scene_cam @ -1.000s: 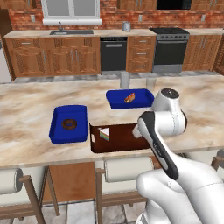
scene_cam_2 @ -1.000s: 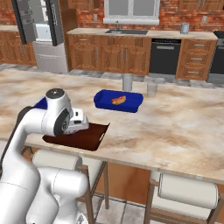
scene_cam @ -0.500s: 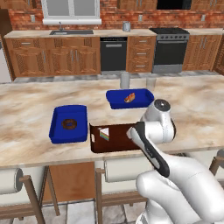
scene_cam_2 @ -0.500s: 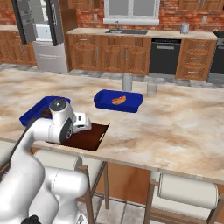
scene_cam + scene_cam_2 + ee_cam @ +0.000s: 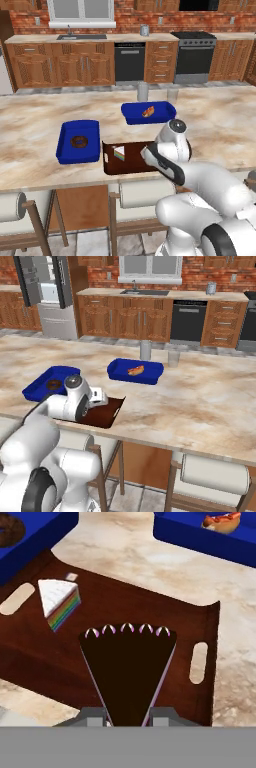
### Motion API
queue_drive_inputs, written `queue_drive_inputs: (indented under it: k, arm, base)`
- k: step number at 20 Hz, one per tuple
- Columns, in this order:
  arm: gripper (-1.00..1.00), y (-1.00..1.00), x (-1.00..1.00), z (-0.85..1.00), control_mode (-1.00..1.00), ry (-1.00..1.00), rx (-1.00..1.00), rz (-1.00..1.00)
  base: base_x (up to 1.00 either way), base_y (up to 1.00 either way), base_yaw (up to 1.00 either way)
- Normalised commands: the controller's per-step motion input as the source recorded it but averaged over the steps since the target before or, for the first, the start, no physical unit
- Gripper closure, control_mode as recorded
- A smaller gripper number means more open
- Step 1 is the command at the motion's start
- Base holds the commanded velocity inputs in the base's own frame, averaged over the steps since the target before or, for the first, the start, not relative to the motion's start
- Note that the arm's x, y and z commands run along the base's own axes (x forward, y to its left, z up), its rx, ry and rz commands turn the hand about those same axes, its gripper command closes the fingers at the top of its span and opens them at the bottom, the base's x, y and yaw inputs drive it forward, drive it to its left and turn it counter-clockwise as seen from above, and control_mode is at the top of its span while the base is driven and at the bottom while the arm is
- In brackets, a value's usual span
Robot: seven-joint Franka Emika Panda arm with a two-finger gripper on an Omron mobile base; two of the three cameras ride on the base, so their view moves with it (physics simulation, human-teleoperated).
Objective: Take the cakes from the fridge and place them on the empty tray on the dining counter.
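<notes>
Second cake nearly placed.
The gripper (image 5: 128,714) clasps the chocolate cake (image 5: 128,672) over the tray (image 5: 165,617) (rainbow cake (image 5: 58,602) already there).

chocolate cake (image 5: 128,672) between fingers (image 5: 93,716), over tray (image 5: 165,617)

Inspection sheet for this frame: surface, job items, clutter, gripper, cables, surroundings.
Surface: dining counter, beige marbled top.
Job's things: brown tray near the counter's front edge; rainbow cake lies on it; chocolate cake sits between the finger tips, over the tray.
Clutter: blue tray with donut; blue tray with hot dog; two glasses behind it.
Grippers: gripper shut on the chocolate cake, low over the tray.
Cables: nothing seen.
Surroundings: fridge doors open; stools at the counter front; sink and stove on the back wall.
</notes>
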Motion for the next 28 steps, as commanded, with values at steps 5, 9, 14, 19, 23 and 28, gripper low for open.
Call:
queue_drive_inputs:
  k: [5,9,14,19,23,28]
  arm:
    - [1.00,0.08,0.38,-0.29,-1.00,0.00,0.00,0.00]
    - [1.00,0.02,0.31,-0.28,-1.00,0.00,0.00,0.00]
    - [1.00,0.00,0.30,-0.29,-1.00,0.00,0.00,0.00]
    - [1.00,0.01,0.30,-0.26,-1.00,0.00,0.00,0.00]
    - [1.00,0.01,0.27,-0.24,-1.00,0.00,0.00,0.00]
    - [1.00,0.02,0.25,-0.27,-1.00,0.00,0.00,0.00]
  base:
    - [0.00,0.00,0.00]
    - [0.00,0.00,0.00]
    - [0.00,0.00,0.00]
    - [0.00,0.00,0.00]
    - [0.00,0.00,0.00]
    - [0.00,0.00,0.00]
